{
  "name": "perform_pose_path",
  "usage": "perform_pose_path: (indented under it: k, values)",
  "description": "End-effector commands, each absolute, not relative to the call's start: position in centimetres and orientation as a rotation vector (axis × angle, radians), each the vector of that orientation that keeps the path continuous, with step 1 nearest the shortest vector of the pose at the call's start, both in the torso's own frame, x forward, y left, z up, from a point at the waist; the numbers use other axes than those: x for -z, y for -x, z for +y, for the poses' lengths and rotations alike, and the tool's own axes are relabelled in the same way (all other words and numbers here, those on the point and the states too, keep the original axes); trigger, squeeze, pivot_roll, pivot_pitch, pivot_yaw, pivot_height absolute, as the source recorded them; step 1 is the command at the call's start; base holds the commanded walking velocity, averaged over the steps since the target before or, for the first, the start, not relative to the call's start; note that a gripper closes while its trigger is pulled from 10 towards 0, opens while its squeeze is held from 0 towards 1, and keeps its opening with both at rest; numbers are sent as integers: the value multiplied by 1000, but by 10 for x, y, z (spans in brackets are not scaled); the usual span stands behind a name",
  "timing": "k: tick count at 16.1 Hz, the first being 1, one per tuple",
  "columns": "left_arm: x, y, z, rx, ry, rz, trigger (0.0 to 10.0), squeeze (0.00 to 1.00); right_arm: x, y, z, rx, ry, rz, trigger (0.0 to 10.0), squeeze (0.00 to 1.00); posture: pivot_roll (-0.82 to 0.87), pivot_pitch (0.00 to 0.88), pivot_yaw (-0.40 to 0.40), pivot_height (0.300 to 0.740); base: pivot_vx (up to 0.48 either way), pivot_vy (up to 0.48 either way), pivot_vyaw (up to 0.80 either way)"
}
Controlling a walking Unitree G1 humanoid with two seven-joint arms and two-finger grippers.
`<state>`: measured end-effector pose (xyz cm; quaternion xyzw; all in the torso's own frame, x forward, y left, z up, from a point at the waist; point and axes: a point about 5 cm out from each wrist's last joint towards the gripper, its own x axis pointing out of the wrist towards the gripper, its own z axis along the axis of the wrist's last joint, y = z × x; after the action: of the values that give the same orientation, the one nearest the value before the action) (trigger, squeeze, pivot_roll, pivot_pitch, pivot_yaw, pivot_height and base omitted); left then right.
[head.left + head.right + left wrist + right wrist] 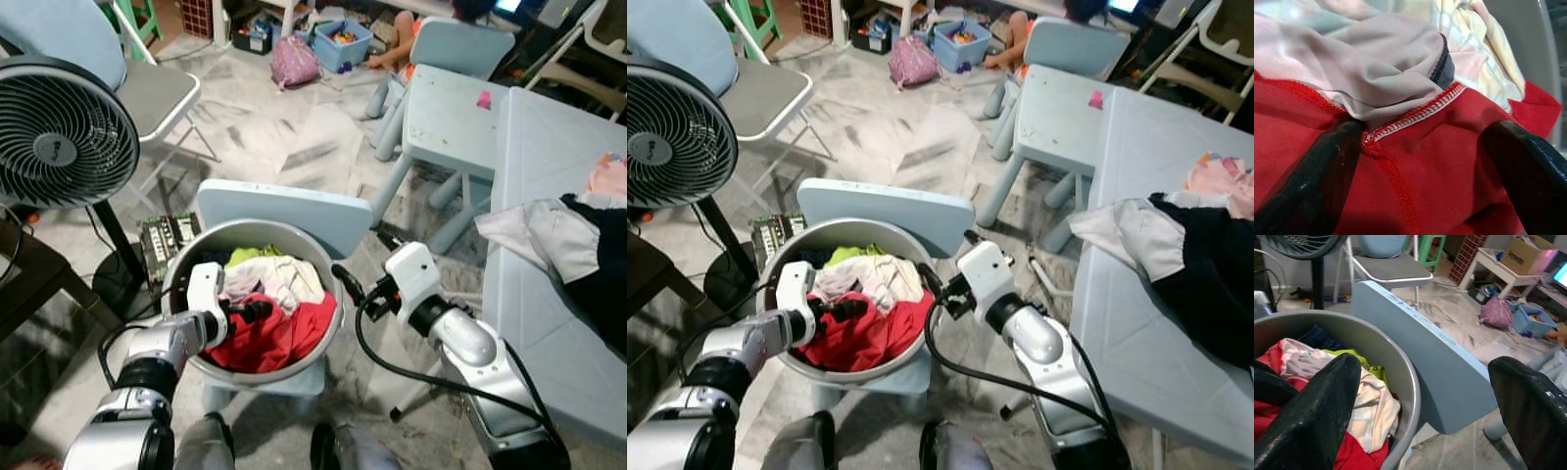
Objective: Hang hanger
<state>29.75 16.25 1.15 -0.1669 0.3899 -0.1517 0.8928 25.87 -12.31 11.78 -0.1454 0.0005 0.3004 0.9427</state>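
1. The left gripper (257, 311) is lowered into the grey basin (313, 248), its two black fingers (1308, 186) spread wide and pressed onto a red garment (1440, 161); nothing is clamped between them.
2. Just past those fingertips a pale grey-pink cloth (1366, 73) is bunched over the red one, and a cream cloth (289, 277) lies behind it.
3. The right gripper (349, 286) is held at the basin's right rim, fingers parted wide and empty; one finger (1308, 416) hangs over the laundry, the other outside the rim.
4. A lime-green piece (245, 255) is seen at the back of the pile, and a dark blue item (1320, 338) is tucked against the far wall of the basin.
5. The basin is set on a small light-blue chair (284, 211), whose backrest rises just behind it.
6. No hanger can be made out among the clothes; it may be buried, but that cannot be told.
7. On the robot's left a black standing fan (59, 132) is placed, with a grey folding chair (152, 93) behind it.
8. On the right a light-blue table (549, 245) carries a heap of dark and grey clothing (578, 250), with a pink item (609, 178) beside it.
9. Farther back a second light-blue chair (460, 47), a pink bag (294, 61) and a blue bin of toys (341, 41) are found on the marbled floor (274, 127).
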Motion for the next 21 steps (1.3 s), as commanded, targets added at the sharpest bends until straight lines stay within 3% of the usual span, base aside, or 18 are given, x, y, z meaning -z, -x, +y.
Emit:
perform_pose_path:
  k: [1, 2, 10, 11, 15, 16, 21]
  values:
    - [-6, -294, 159, 312, 344, 850, 7373, 0, -119, -253, -121, -683, 312, 14, 10000, 0, -85, 181, -133, 740, 0, 0, 0]
    - [-5, -293, 161, 302, 332, 854, 10000, 0, -119, -252, -122, -707, 312, 25, 10000, 0, -86, 180, -133, 740, 0, 0, 0]
    - [-15, -301, 186, 78, 338, 736, 10000, 0, -117, -249, -123, -766, 363, 43, 10000, 0, -73, 179, -136, 740, 0, 0, 0]
    - [-18, -302, 190, 56, 321, 715, 10000, 1000, -116, -249, -122, -766, 362, 41, 10000, 0, -68, 180, -137, 740, 0, 0, 0]
    - [-16, -296, 183, 90, 356, 759, 10000, 1000, -115, -249, -118, -776, 363, 34, 10000, 0, -64, 179, -134, 740, 0, 0, 0]
    - [-12, -291, 177, 124, 370, 789, 10000, 0, -115, -249, -117, -779, 366, 32, 10000, 0, -60, 180, -134, 740, 0, 0, 0]
    - [-7, -289, 172, 192, 377, 843, 10000, 0, -114, -248, -112, -796, 381, 20, 10000, 0, -60, 176, -133, 740, 0, 0, 0]
